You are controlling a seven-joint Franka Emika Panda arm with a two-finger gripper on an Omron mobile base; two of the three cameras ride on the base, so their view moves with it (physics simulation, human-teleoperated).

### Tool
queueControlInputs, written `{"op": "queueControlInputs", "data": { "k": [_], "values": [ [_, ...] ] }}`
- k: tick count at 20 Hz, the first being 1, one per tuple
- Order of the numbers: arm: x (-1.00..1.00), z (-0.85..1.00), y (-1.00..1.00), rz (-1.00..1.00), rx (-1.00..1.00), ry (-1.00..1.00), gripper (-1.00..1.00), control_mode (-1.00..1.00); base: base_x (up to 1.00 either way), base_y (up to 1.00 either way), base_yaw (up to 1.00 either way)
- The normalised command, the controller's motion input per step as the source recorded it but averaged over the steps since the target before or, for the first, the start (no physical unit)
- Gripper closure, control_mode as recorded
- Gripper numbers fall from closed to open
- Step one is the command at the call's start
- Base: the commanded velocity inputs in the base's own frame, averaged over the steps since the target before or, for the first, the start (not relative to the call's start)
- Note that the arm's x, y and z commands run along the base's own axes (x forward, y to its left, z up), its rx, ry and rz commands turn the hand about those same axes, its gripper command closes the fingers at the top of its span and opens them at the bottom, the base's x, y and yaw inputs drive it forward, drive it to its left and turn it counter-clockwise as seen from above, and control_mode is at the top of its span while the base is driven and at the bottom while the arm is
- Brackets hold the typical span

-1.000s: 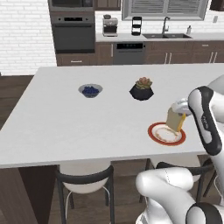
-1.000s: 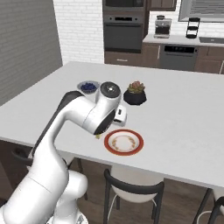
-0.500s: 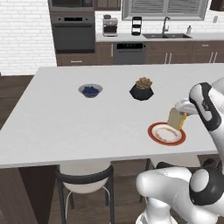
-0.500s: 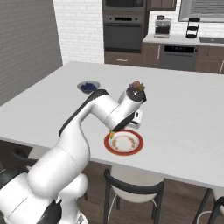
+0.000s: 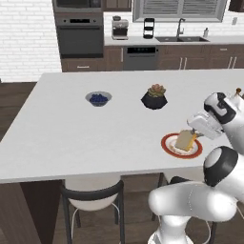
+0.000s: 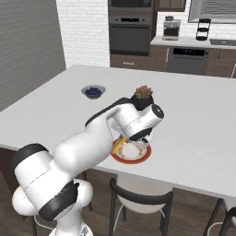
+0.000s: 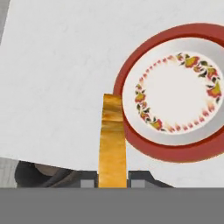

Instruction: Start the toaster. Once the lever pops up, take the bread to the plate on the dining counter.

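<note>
My gripper (image 5: 194, 134) is shut on the bread (image 5: 186, 141), a tan slice held on edge and tilted just above the red-rimmed plate (image 5: 166, 143) on the white dining counter (image 5: 71, 128). In the hand view the bread (image 7: 112, 140) runs edge-on between the fingertips, over the left rim of the plate (image 7: 183, 152). From the right base view the hand covers only the far edge of the plate (image 6: 141, 158), and the bread (image 6: 120, 144) peeks out at its left. Whether the slice touches the plate I cannot tell. The toaster is out of view.
A small bowl with blue filling (image 5: 98, 98) and a dark pot with a plant (image 5: 154, 97) stand farther back on the counter. Stools (image 5: 93, 195) sit under the near edge. Oven, sink and coffee maker line the back wall.
The arm has swung the bread rightward in the right base view, from beside the plate to over it, and lowered it toward the plate. The grip has not changed.
</note>
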Motion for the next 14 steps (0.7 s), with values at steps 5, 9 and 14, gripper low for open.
{"op": "queueControlInputs", "data": {
  "k": [5, 9, 14],
  "values": [
    [0.37, -0.26, -0.04, -0.01, 0.18, 0.03, 1.0, -1.0, 0.0, 0.0, 0.0],
    [0.31, -0.16, 0.0, -0.03, 0.04, -0.13, 1.0, -1.0, 0.0, 0.0, 0.0],
    [0.18, -0.17, -0.14, -0.06, 0.02, -0.13, 1.0, -1.0, 0.0, 0.0, 0.0]
  ]
}}
